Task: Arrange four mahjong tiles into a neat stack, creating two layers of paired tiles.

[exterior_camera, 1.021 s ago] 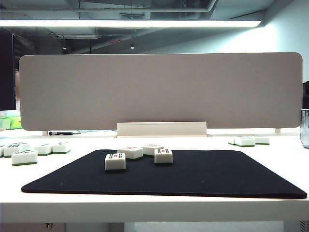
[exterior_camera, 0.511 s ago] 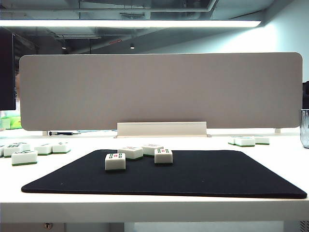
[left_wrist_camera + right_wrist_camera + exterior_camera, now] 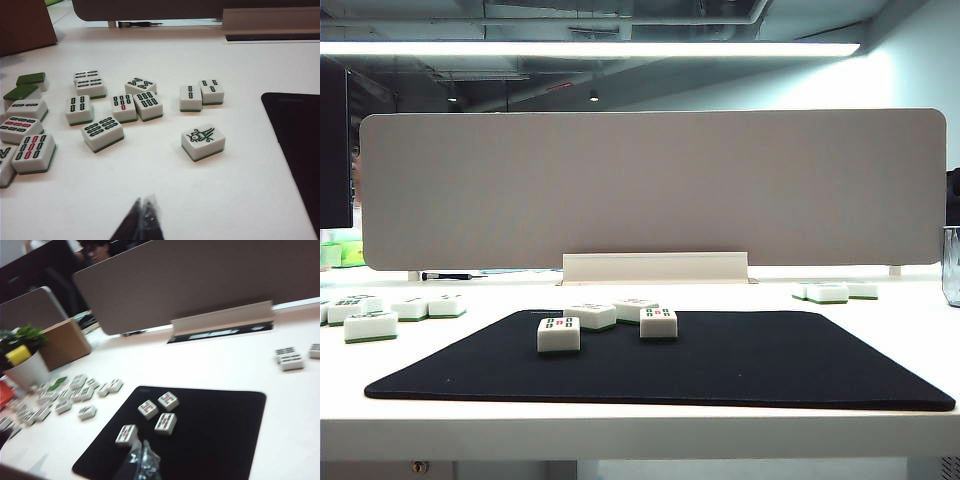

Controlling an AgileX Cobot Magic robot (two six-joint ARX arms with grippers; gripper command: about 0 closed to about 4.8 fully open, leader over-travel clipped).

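Four mahjong tiles lie apart, face up, on the black mat (image 3: 740, 365), none stacked: one at the front left (image 3: 558, 334), one behind it (image 3: 590, 316), one further back (image 3: 636, 308) and one at the right (image 3: 658, 322). The right wrist view shows the same tiles (image 3: 126, 434) (image 3: 165, 423) (image 3: 148, 409) (image 3: 168, 400) on the mat (image 3: 215, 440). My right gripper (image 3: 141, 452) hangs shut above the mat's near side, short of the closest tile. Off the mat to the left, my left gripper (image 3: 142, 206) is shut over bare white table. Neither arm shows in the exterior view.
Several loose tiles (image 3: 370, 325) (image 3: 202, 141) lie on the white table left of the mat, a few more (image 3: 828, 292) at the back right. A grey partition (image 3: 650, 190) with a white base (image 3: 655, 267) closes the back. A plant pot (image 3: 25, 367) and a box (image 3: 62, 342) stand far left.
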